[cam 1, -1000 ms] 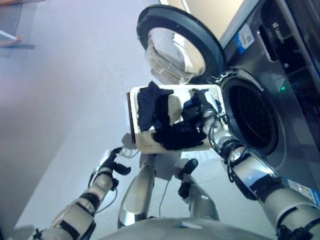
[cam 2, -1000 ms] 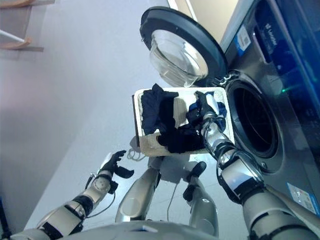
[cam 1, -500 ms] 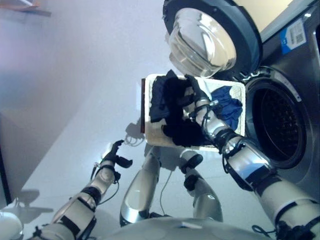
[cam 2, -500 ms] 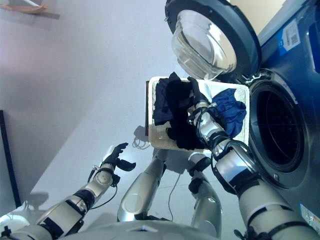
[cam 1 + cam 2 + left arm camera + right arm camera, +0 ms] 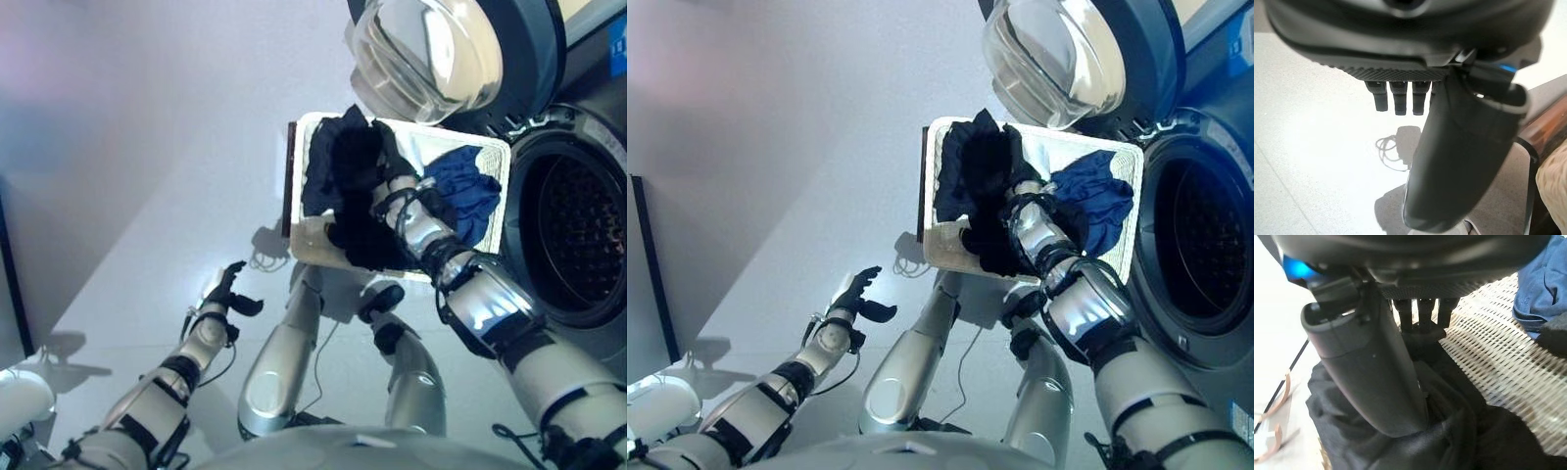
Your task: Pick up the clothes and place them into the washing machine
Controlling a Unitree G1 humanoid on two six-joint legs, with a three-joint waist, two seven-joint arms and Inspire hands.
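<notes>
Pale floor (image 5: 147,196) surrounds a white woven basket (image 5: 1087,157) beside the washing machine (image 5: 588,235), whose door (image 5: 509,39) stands open. Nothing shows in the drum yet; all clothes remain in the basket. Right hand (image 5: 1004,186) pinches the black garment (image 5: 1376,440); a blue garment (image 5: 1097,196) lies alongside. Left hand (image 5: 227,294) hangs relaxed, empty.

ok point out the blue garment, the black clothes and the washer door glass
blue garment (image 5: 1097,196), right eye view, middle of the bunched blue cloth in the basket
black clothes (image 5: 355,166), left eye view, upper part of the dark pile
washer door glass (image 5: 426,49), left eye view, centre of the clear bowl
</notes>
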